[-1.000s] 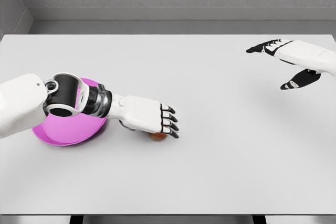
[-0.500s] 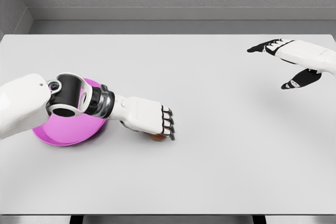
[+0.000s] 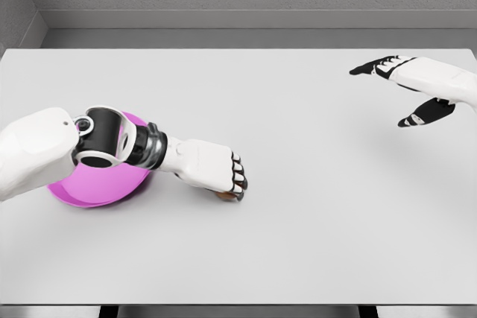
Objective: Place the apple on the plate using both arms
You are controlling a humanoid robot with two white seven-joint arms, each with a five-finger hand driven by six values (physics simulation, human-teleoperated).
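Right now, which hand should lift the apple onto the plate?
Probably the left hand. Its fingers curl over the apple, right beside the pink plate. The right hand hangs open far across the table.

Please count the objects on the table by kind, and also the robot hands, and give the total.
Apple: 1
Pink plate: 1
Robot hands: 2, left hand and right hand
Total: 4
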